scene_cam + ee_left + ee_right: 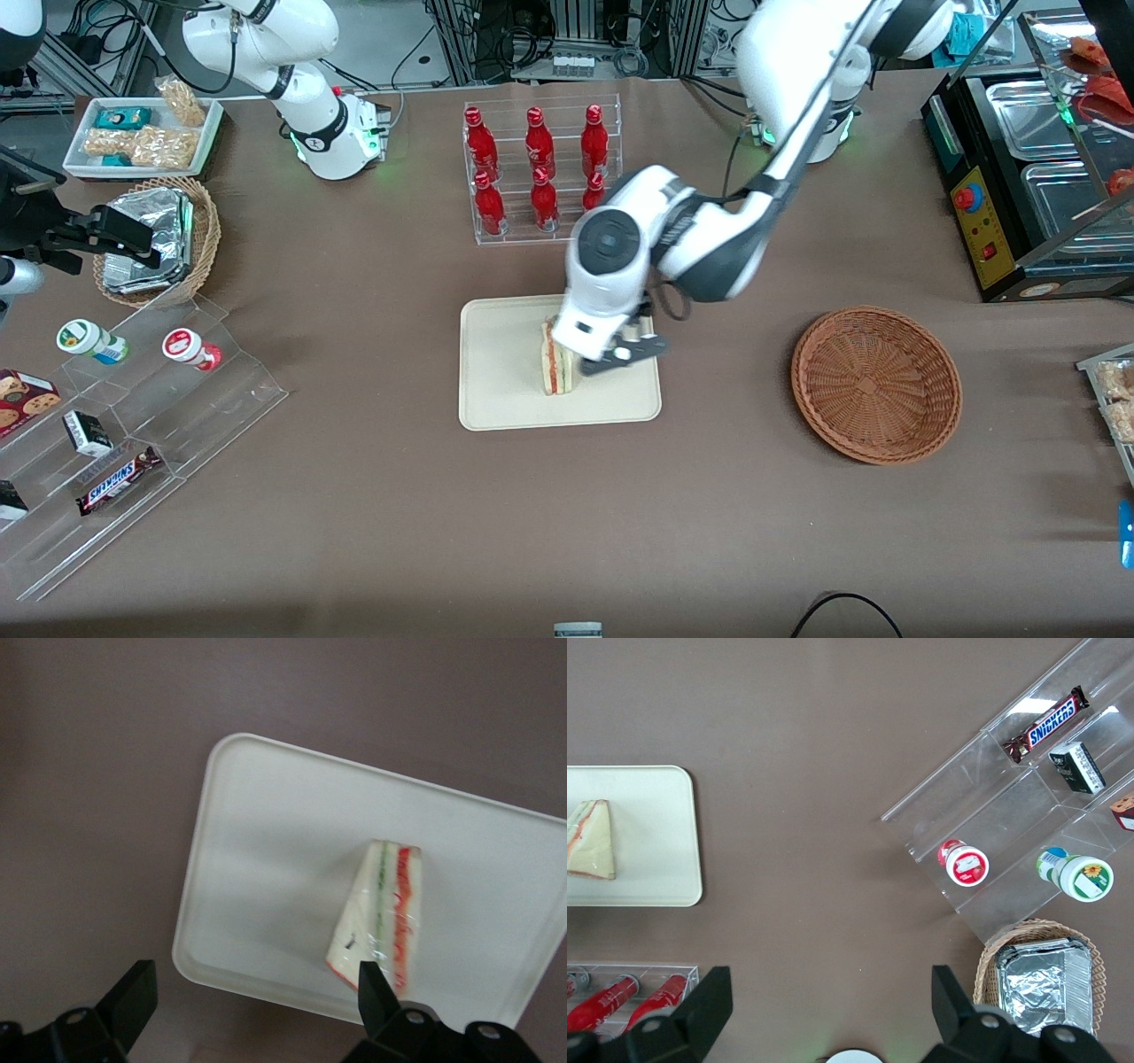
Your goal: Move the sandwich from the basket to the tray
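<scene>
jaws of the gripper [252,1014] stand spread wide and hold nothing, moving well above the tray [496,403]. sandwich [558,359] lies flat on the tray; basket [875,383] sits bare toward the working arm's end. sound practice: lift straight up, avoiding the wrap.

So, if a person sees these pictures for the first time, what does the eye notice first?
First the white left arm, its gripper open above the beige tray in the middle of the table, where the wrapped sandwich lies. Then the brown wicker basket, empty, toward the working arm's end. Also the red bottles in a clear rack, farther from the front camera than the tray.
</scene>
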Available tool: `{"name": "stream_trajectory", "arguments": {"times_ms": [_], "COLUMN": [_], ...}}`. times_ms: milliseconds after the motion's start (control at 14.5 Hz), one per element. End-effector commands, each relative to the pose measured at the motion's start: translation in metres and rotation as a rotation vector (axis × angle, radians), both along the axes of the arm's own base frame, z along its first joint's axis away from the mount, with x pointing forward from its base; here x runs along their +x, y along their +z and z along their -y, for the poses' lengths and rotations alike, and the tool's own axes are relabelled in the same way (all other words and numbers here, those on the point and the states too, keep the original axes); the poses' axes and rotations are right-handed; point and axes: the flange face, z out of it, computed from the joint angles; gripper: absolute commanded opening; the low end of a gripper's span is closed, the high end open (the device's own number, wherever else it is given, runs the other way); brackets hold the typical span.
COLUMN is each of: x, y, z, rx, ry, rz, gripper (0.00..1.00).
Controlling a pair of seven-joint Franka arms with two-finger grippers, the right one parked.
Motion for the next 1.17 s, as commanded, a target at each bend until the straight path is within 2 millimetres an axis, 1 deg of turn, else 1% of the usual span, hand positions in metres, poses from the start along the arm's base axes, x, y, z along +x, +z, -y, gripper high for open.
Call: {"name": "stream_trajectory", "arguments": {"times_ms": [0, 207, 276, 345, 414, 621, 759, 828, 897, 966, 1034, 1103], "x": [-0.006, -0.008, -0.012, -0.013, -0.011, -0.013, -0.018, -0.022, -0.023, -0.025, -0.022, -0.019], "y": [0.015, 0.037, 0.044, 0.053, 0.063, 0.094, 0.123, 0.141, 0.153, 0.168, 0.18, 0.195], "z": [-0.082, -0.162, -0.184, -0.205, -0.23, -0.279, -0.303, -0.327, -0.348, -0.36, -0.374, -0.383], "rx": [0.039, 0.034, 0.034, 0.035, 0.034, 0.016, 0.009, 0.005, -0.008, -0.018, -0.025, -0.022], "ry": [-0.036, -0.144, -0.188, -0.208, -0.228, -0.288, -0.318, -0.33, -0.373, -0.417, -0.432, -0.424], "rz": [-0.03, -0.047, -0.066, -0.082, -0.107, -0.133, -0.112, -0.101, -0.099, -0.079, -0.049, -0.016], "gripper": [1.0, 1.0, 1.0, 1.0, 1.0, 1.0, 1.0, 1.0, 1.0, 1.0, 1.0, 1.0]}}
